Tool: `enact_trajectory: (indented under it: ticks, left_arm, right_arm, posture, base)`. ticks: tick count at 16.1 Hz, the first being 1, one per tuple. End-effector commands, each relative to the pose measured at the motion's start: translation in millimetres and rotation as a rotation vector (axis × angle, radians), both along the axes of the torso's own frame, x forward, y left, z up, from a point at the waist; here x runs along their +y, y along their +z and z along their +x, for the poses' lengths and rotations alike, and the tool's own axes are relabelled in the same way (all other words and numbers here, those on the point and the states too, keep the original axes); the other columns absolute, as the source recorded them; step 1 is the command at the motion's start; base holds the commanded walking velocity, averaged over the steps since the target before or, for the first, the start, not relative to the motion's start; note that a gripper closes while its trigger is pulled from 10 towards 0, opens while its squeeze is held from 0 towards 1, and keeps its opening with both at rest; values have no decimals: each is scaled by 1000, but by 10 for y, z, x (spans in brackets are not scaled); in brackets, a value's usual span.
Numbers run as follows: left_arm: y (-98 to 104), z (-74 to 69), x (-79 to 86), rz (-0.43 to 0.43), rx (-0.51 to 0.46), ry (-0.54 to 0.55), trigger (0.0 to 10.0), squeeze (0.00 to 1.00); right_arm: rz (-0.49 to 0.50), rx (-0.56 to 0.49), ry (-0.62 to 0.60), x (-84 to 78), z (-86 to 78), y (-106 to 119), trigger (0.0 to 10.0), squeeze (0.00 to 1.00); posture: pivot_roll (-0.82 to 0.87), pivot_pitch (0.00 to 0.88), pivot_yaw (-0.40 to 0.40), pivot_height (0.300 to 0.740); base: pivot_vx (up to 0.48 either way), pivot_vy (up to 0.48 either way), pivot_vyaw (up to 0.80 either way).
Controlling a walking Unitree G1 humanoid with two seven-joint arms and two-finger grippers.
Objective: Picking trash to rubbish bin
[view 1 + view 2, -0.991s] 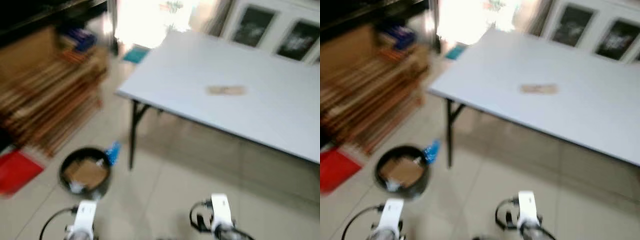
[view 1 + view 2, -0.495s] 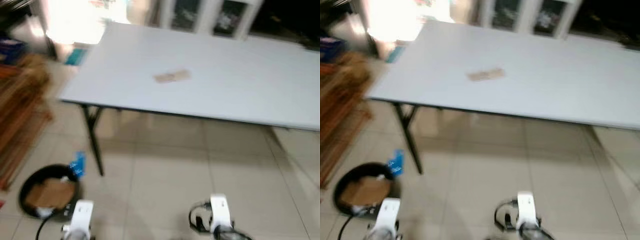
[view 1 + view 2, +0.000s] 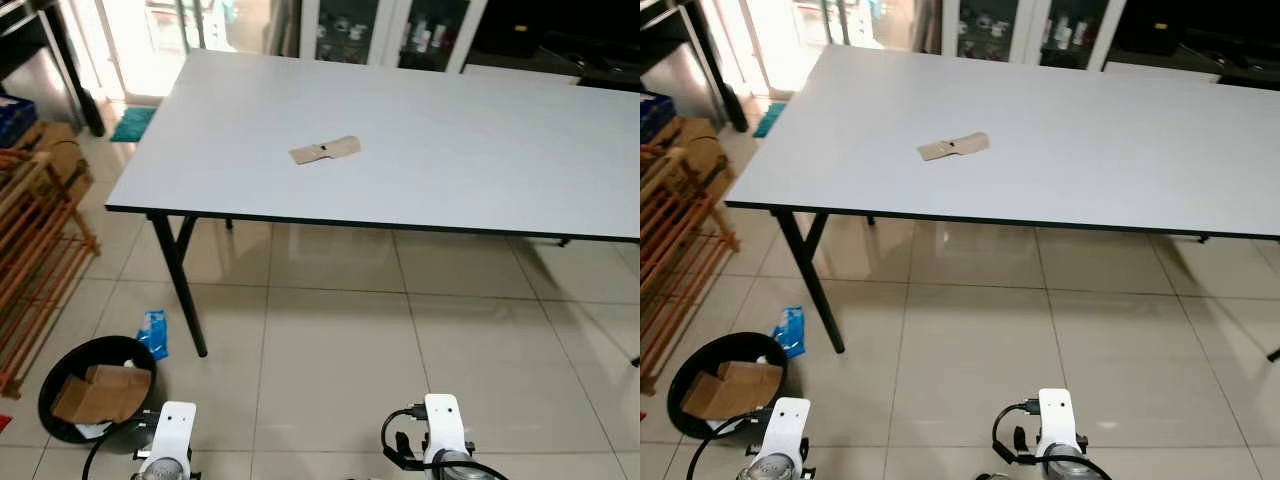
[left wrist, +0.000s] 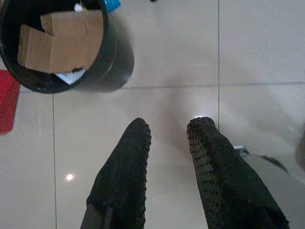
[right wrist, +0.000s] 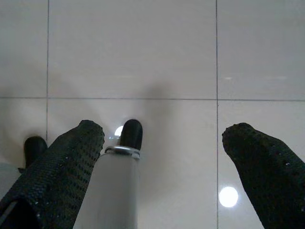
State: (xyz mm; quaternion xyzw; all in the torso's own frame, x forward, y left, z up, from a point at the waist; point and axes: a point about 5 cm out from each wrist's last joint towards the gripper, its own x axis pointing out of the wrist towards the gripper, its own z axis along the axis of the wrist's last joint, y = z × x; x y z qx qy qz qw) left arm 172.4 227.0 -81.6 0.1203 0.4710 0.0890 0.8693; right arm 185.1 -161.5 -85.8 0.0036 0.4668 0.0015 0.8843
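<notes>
A flat piece of brown cardboard trash (image 3: pixel 324 151) lies on the grey-white table (image 3: pixel 480 150), near its left half. On the floor at lower left stands a round black rubbish bin (image 3: pixel 100 342) with folded cardboard (image 4: pixel 62 40) inside. A blue wrapper (image 3: pixel 153 333) lies on the tiles beside the bin, by the table leg. Both arms hang low in front of me. In its wrist view, my left gripper (image 4: pixel 169 130) is open and empty above the tiles, close to the bin (image 4: pixel 114 57). My right gripper (image 5: pixel 164 136) is wide open over bare floor.
A slatted wooden rack (image 3: pixel 35 250) stands along the left wall, with a blue crate (image 3: pixel 15 115) behind it. Glass-door cabinets (image 3: pixel 380 30) stand behind the table. Its black folding leg (image 3: pixel 180 285) stands between the bin and open tiled floor (image 3: pixel 400 350).
The whole view has swung to the right and sharpened, so the table now lies square ahead and the bin sits at lower left. Neither arm has moved.
</notes>
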Motion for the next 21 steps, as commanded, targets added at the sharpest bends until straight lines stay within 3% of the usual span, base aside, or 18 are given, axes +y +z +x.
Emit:
enact_trajectory:
  ticks: [1, 3, 4, 6, 7, 10, 11, 12, 14, 16, 18, 21]
  left_arm:
    - [12, 12, -27, 12, -49, -6, 10000, 0]
    - [45, 43, 14, 6, -97, 14, 10000, 0]
    - [223, 319, 144, 32, -175, -3, 10000, 0]
    - [527, 706, 120, 56, -382, -3, 10000, 0]
    - [579, 757, 117, 59, -416, -3, 10000, 0]
    - [1243, 1221, -45, 108, -787, -84, 10000, 0]
    - [1329, 1273, -70, 105, -824, -94, 10000, 0]
    - [1657, 1447, -176, 85, -954, -127, 10000, 0]
    - [2200, 1622, -369, 63, -1133, -190, 10000, 0]
    - [2512, 1682, -479, 23, -1235, -219, 10000, 0]
    - [2699, 1717, -541, -10, -1281, -226, 10000, 0]
    - [2640, 1811, -582, 4, -1204, -224, 10000, 0]
  right_arm:
    - [-12, -67, 0, -49, 153, 87, 10000, 0]
    - [4, -140, -28, -89, 317, 190, 10000, 0]
    - [11, -204, -16, -122, 479, 302, 10000, 0]
    - [-22, -343, -15, -218, 723, 517, 10000, 0]
    - [-24, -371, -17, -229, 765, 560, 10000, 0]
    - [-36, -731, -29, -234, 1240, 1194, 10000, 0]
    - [-29, -772, -33, -223, 1292, 1282, 10000, 0]
    - [-22, -915, -42, -170, 1471, 1630, 10000, 0]
    - [1, -1135, -33, -31, 1662, 2238, 10000, 0]
    - [16, -1241, -35, 45, 1720, 2562, 10000, 0]
    - [44, -1297, -16, 138, 1731, 2762, 10000, 0]
    - [76, -1314, -5, 274, 1782, 2906, 10000, 0]
  posture:
    - [27, 73, -82, 740]
    - [19, 71, -81, 740]
    - [14, 70, -82, 740]
    - [9, 70, -85, 740]
    - [9, 71, -86, 740]
    - [1, 70, -81, 740]
    - [1, 69, -81, 740]
    - [1, 63, -78, 740]
    - [-2, 54, -73, 740]
    - [-3, 41, -74, 740]
    - [-3, 34, -75, 740]
    - [-1, 7, -74, 740]
  base:
    - [0, 0, 0]
    - [0, 0, 0]
    - [0, 0, 0]
    - [0, 0, 0]
    - [0, 0, 0]
    - [0, 0, 0]
    - [0, 0, 0]
    - [0, 0, 0]
    - [0, 0, 0]
    - [0, 0, 0]
    - [0, 0, 0]
    - [0, 0, 0]
